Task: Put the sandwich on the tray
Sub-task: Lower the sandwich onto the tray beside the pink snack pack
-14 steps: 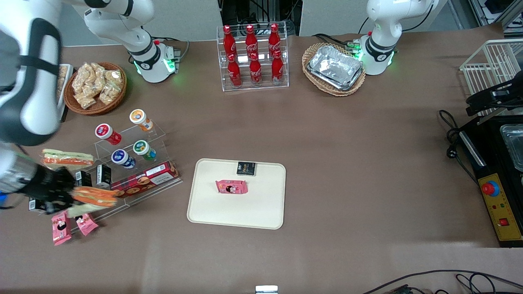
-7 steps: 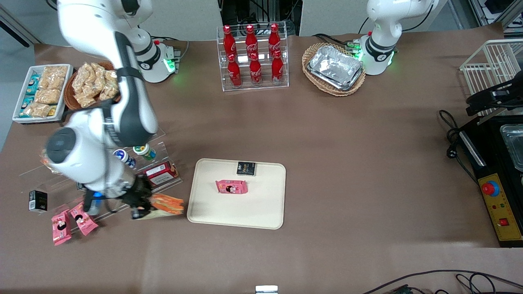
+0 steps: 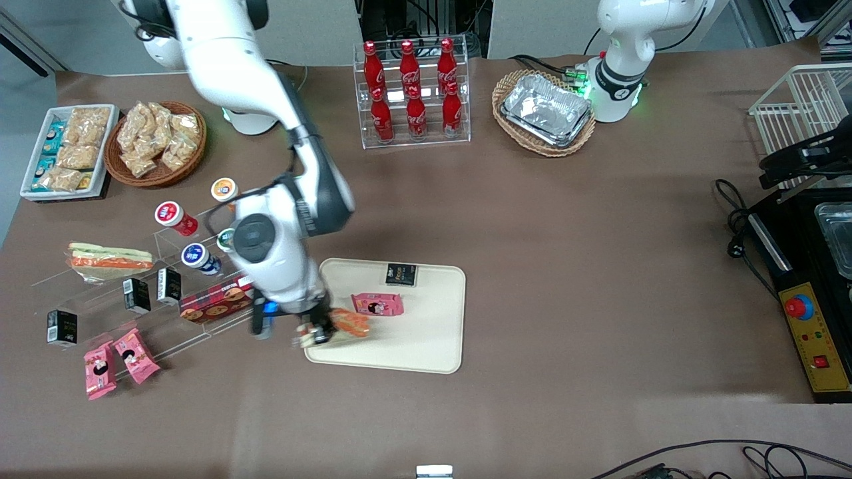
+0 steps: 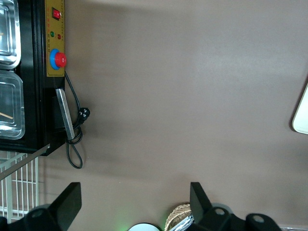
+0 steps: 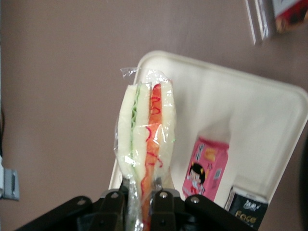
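My right arm's gripper is shut on the sandwich, a clear-wrapped wedge of white bread with orange-red filling. It hangs over the cream-beige tray, above the tray's corner nearest the front camera at the working arm's end. In the right wrist view the sandwich stands out from between the fingers of the gripper, edge-on, with the tray below it. Whether the sandwich touches the tray I cannot tell.
On the tray lie a pink snack pack and a small black box. A clear acrylic stand with cans, boxes and a longer sandwich stands beside the tray, toward the working arm's end. Cola bottles stand farther back.
The arm has swung from the acrylic stand toward the tray, carrying the sandwich. It was beside the tray's edge half a second ago and is now over the tray's corner.
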You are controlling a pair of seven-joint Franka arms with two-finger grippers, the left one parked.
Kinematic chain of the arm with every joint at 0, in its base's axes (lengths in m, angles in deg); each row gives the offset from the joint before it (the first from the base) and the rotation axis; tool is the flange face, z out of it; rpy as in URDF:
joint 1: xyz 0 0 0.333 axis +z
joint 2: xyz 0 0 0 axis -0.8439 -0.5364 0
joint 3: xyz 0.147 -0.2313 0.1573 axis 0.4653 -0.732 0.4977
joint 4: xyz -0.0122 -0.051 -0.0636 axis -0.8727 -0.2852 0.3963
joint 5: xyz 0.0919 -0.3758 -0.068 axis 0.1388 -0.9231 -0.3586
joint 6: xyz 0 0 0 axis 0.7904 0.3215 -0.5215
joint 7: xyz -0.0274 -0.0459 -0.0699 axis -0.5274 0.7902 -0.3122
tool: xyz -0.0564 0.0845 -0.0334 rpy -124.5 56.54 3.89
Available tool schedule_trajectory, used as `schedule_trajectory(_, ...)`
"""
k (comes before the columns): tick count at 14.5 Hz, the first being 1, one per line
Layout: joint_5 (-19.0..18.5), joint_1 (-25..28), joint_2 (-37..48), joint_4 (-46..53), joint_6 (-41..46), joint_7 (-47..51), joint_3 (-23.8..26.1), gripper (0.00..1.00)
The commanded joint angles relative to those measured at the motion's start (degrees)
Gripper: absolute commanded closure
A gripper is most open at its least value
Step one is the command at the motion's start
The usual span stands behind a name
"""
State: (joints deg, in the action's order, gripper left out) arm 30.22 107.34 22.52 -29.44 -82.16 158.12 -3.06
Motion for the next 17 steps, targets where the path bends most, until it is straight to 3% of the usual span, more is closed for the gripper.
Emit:
schedule_trajectory(1,-0.2,3.04,-2.26,0.79,-4.4,6.03,-0.43,0.95)
schedule_trajectory(9,0.15,4.98,-10.87,0.53,-12.31,6.66,-0.34,0.94)
schedule_trajectory(10,0.15,4.98,-11.49,0.53,-12.76,6.66,-0.34,0.87)
schedule_trajectory(11,0.24,4.89,-11.84,0.62,-13.11,6.75,-0.25,0.28)
schedule_trajectory(12,0.15,4.89,-11.76,0.62,-13.11,7.01,-0.34,0.0)
schedule_trajectory(17,-0.2,4.01,-9.91,1.23,-12.85,6.14,-0.78,0.0)
